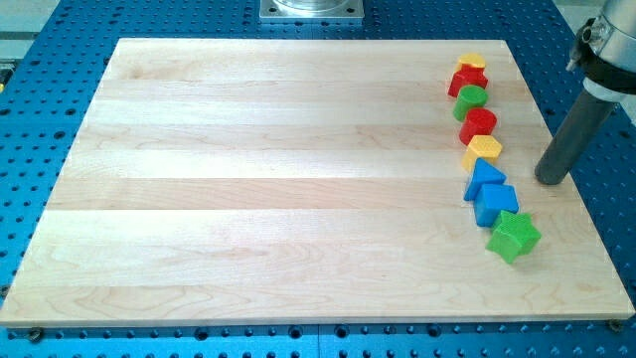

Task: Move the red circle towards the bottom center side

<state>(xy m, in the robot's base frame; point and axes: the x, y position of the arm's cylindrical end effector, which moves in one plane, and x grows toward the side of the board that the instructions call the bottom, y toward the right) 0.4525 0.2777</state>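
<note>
1. Progress: nothing of the task looks done. The red round block [478, 123] sits in the column of blocks near the view's right edge of the pale wooden counter [298, 199], well apart from the bottom centre where it is to go.
2. What is left: the whole push, down and toward the view's left across the bare wood.
3. The column, top to bottom: a yellow block [471, 62], a red star-like block [467, 80], a green round block [471, 97], the red round block, a yellow hexagonal block [483, 150], a blue triangular block [484, 176], a blue square block [496, 202] and a green star-shaped block [514, 236]. Most neighbours touch or nearly touch.
4. My tip [550, 180] rests on the counter to the view's right of the column, beside the blue triangular block but apart from it, and below the level of the red round block.
5. Hand: there is none on this arm; the dark rod holds nothing.
6. Containers: none in view; the blocks lie loose on the counter.
</note>
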